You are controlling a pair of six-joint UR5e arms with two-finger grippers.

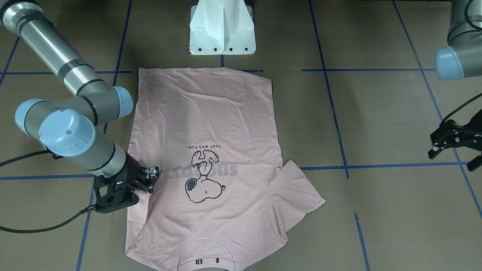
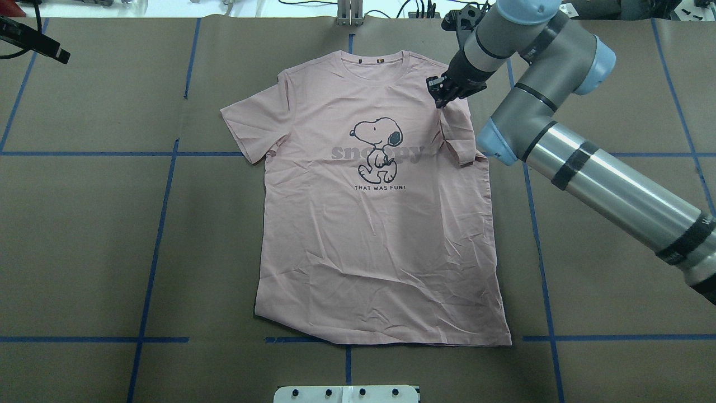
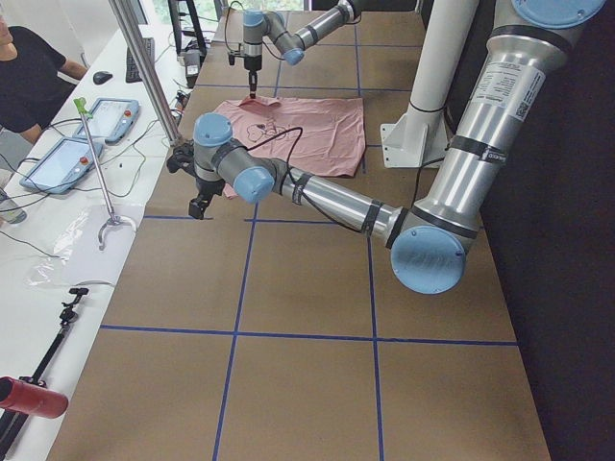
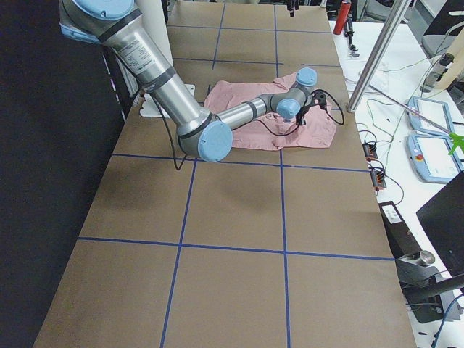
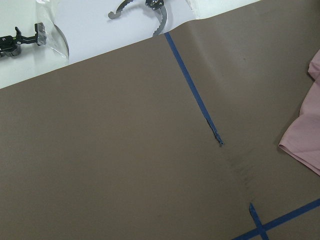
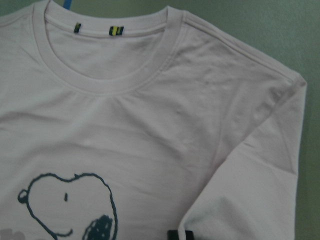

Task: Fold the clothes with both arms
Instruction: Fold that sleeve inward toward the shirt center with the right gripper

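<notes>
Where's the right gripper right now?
In the overhead view the right gripper is right of centre near the top, over the T-shirt's shoulder, between the collar and the folded-in sleeve.

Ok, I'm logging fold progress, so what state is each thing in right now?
T-shirt: flat on the table, print up, body unfolded.
sleeve on the robot's right: folded in over the body.
sleeve on the robot's left: spread out flat.
right pincer: low at the folded sleeve's shoulder; shut.
left pincer: open, off the shirt, holding nothing.
</notes>
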